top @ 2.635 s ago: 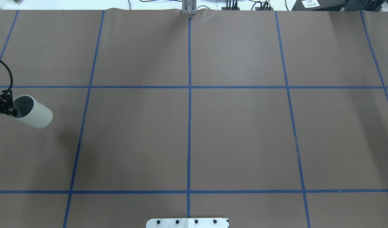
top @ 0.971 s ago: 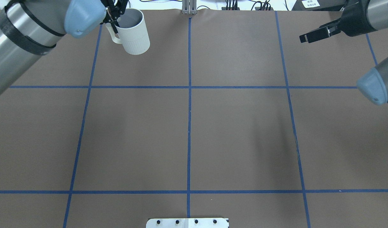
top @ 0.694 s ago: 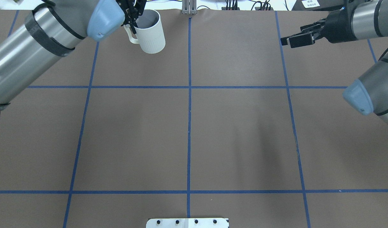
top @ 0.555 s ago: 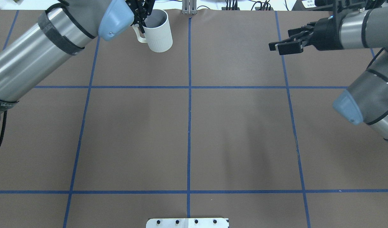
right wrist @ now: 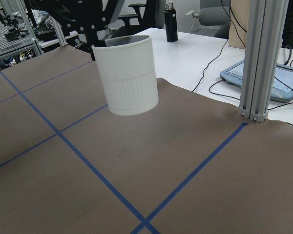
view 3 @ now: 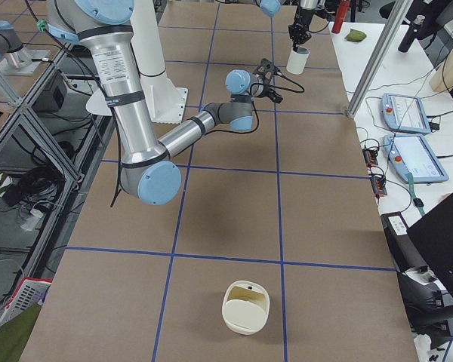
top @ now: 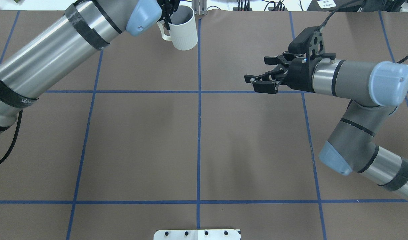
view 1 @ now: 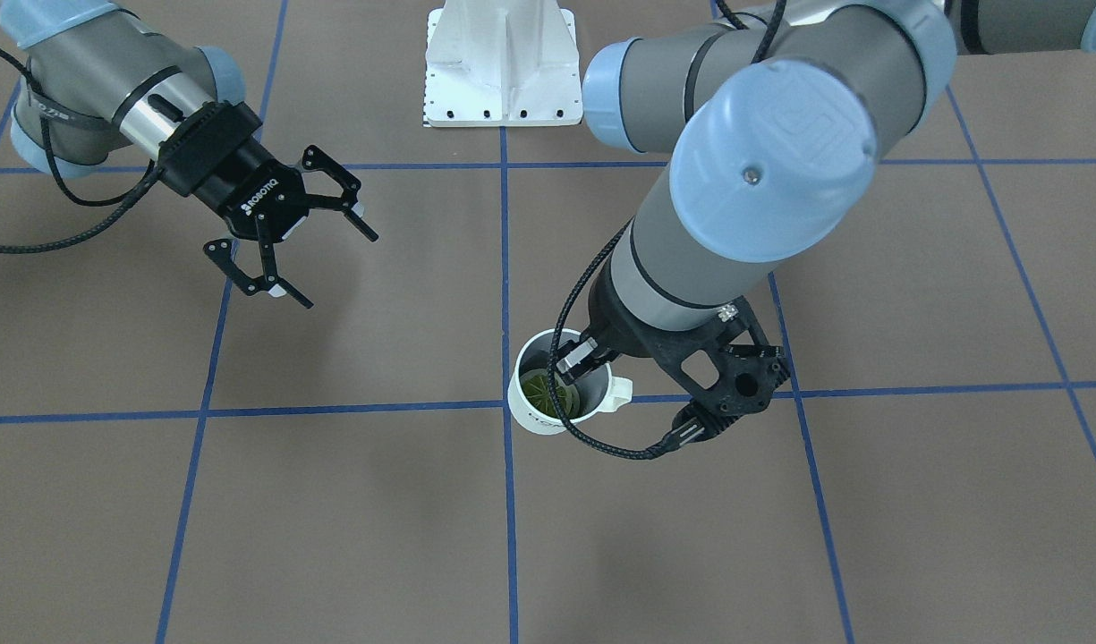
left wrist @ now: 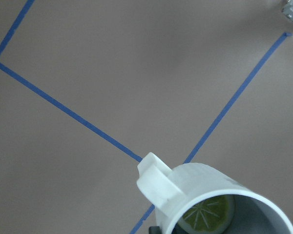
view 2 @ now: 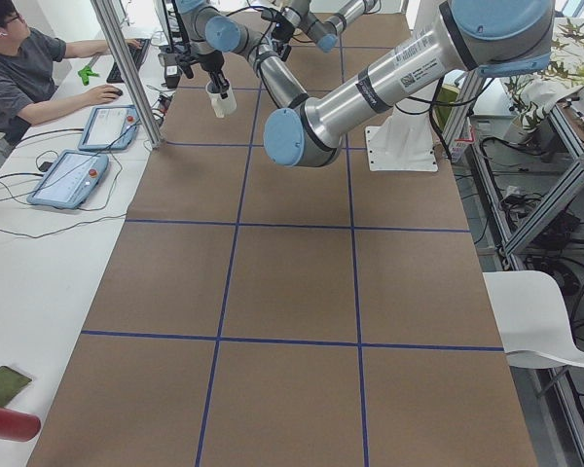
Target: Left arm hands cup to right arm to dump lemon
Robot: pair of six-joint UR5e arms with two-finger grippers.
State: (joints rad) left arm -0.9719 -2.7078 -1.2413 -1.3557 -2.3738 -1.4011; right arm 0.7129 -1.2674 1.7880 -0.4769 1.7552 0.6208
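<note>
The off-white cup (top: 184, 32) hangs upright above the table's far edge, just left of the centre line. My left gripper (view 1: 585, 356) is shut on the cup's rim (view 1: 555, 395) beside the handle. The yellow-green lemon (view 1: 542, 387) lies inside the cup, and the left wrist view (left wrist: 208, 215) shows it too. My right gripper (top: 261, 74) is open and empty, well to the right of the cup, with its jaws pointing toward it. The right wrist view faces the cup (right wrist: 128, 74) head on. The front view shows the right gripper's spread fingers (view 1: 336, 268).
An aluminium post (right wrist: 257, 58) stands at the far table edge just right of the cup. A cream bowl-like container (view 3: 245, 305) sits on the table at the robot's right end. Tablets (view 2: 73, 165) and an operator are beyond the far edge.
My left arm has carried the cup rightward along the far edge toward the centre line. My right arm has swung in from the right toward the cup, gripper still open.
</note>
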